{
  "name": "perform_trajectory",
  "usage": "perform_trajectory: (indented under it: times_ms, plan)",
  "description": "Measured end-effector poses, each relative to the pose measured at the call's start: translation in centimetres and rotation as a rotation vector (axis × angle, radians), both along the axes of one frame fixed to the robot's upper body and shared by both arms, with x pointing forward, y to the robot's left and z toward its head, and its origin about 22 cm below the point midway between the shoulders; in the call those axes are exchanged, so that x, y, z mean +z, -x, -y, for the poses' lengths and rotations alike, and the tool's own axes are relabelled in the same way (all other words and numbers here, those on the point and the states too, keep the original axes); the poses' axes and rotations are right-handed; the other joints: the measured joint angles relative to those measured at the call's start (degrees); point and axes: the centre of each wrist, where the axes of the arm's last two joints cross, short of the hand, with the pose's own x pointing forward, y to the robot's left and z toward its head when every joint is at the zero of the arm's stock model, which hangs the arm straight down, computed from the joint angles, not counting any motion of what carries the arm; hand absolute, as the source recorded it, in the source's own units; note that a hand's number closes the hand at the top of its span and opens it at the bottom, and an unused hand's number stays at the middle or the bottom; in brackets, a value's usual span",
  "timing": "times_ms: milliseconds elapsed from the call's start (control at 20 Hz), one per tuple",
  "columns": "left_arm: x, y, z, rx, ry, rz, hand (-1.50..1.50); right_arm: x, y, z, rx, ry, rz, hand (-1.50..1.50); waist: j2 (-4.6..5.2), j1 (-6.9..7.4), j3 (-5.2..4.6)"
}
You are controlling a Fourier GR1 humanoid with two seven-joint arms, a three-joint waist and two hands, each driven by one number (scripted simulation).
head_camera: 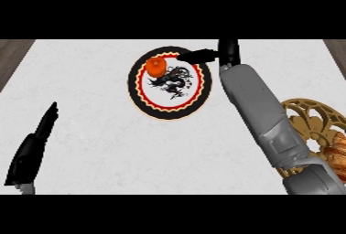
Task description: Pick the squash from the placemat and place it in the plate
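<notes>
**Head view: squash on the plate, right hand open beside it**

Look at that: the squash (155, 67) sits on the plate (169, 114), up at the far-left part, close to the rim and clear of the placemat (304, 112). The right hand (228, 50) hangs at the plate's far-right edge, and its fingers (196, 56) stretch straight out toward the squash, near it but holding nothing. There's a slim gap between fingertip and squash, as far as I can tell.

So by my reading the drop is made and the job now is a clean exit. Here's the catch: the forearm (253, 105) runs right alongside the plate's right rim, from the placemat corner up to the hand. Pull back low and those fingers or the wrist could clip the rim, and a round squash parked that near the edge may well roll off.

The smart play is to keep the fingers spread, rise first until the hand is well above the plate, then draw back to the right along the line of the arm. Mind the brown item (338, 147) on the placemat too; I can't tell what it is.

The left hand (32, 148) rests open at the lower left of the bench (88, 91), well apart from it all.
</notes>
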Motion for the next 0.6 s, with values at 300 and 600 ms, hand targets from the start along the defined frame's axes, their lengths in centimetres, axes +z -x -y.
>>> perform_trajectory:
  times_ms: [300, 600]
  plan:
    - [-0.2, 0.2, -0.4, 0.004, 0.005, -0.004, 0.0, -1.5, -0.2, 7.4, 0.008, -0.118, 0.07, -1.5, 0.01, -0.39, 0.0]
    - [-0.2, 0.2, -0.3, 0.007, 0.0, -0.005, 0.0, -3.5, 0.7, 13.3, 0.036, -0.105, 0.132, -1.5, -0.11, -0.55, -0.01]
